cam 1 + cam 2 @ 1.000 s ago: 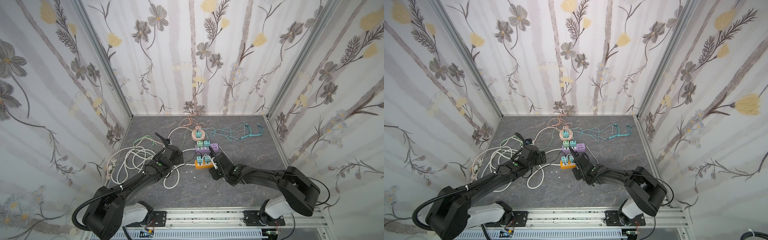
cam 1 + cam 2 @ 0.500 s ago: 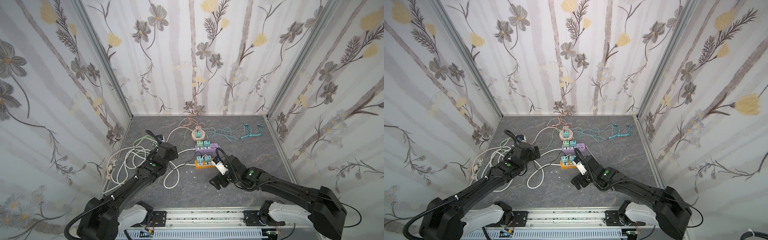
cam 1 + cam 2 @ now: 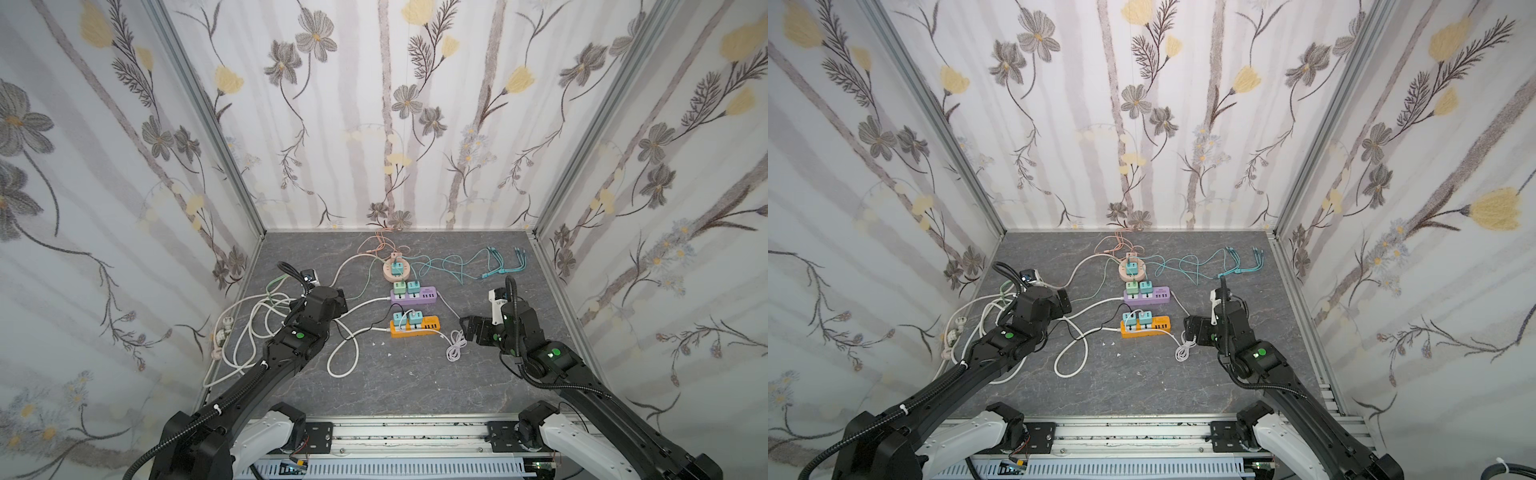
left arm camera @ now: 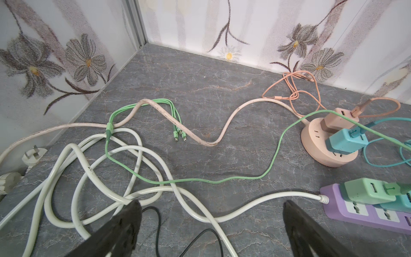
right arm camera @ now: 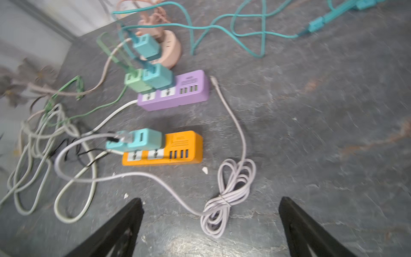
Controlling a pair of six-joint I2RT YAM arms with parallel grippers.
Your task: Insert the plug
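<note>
Holds left pincer (image 4: 211, 204) spread wide, empty, low over white cables (image 4: 295, 194). Holds right pincer (image 5: 210, 200) equally wide, empty, above coiled cable (image 5: 229, 195), forearm angled inward. Shows teal plugs (image 5: 146, 139) seated in orange strip (image 5: 182, 144) on surface (image 5: 311, 133).

Pale lilac USB cable plug (image 5: 121, 134) in a teal cube-shaped charger (image 5: 146, 138) on an orange plastic power strip (image 5: 184, 146).
Sits sideways in the port, cord looping off to a tied coil (image 5: 224, 200) just beside the flat-lying strip's end.
</note>
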